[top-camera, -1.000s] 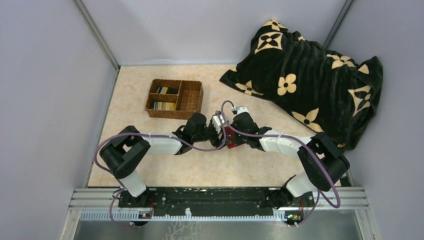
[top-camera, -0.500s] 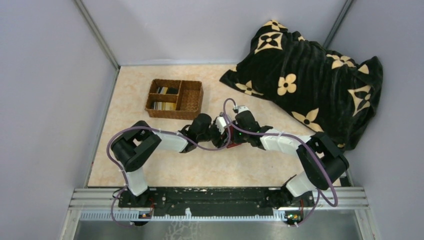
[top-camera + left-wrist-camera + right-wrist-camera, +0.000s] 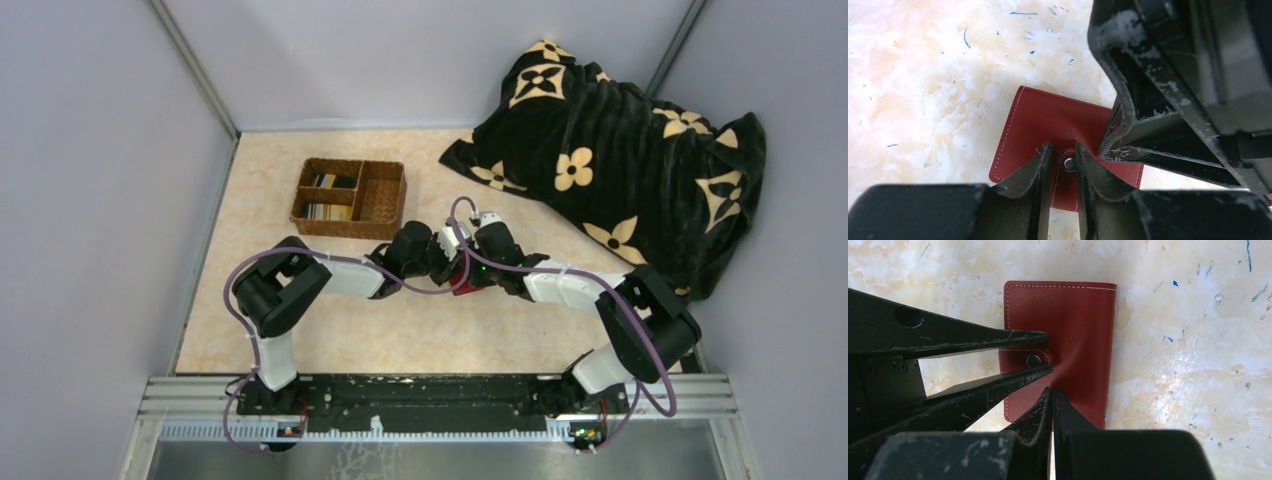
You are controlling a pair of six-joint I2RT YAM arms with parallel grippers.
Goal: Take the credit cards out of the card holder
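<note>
The left pincer (image 3: 1064, 152) stands narrow on the snap tab (image 3: 1066, 180) of the card holder (image 3: 1083, 325), a finger touching each edge. The right pincer (image 3: 1052, 397) is closed tight, its tips pressing the red cover just beside the tab. The card holder lies shut on the bench (image 3: 400, 335), mid-scene. Some credit cards (image 3: 328, 212) sit in the basket (image 3: 386, 200) at the far left.

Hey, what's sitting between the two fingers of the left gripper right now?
The snap tab of the red card holder lies between the fingers of the left gripper, clearest in the left wrist view. Whether they pinch it, I can't tell.
</note>
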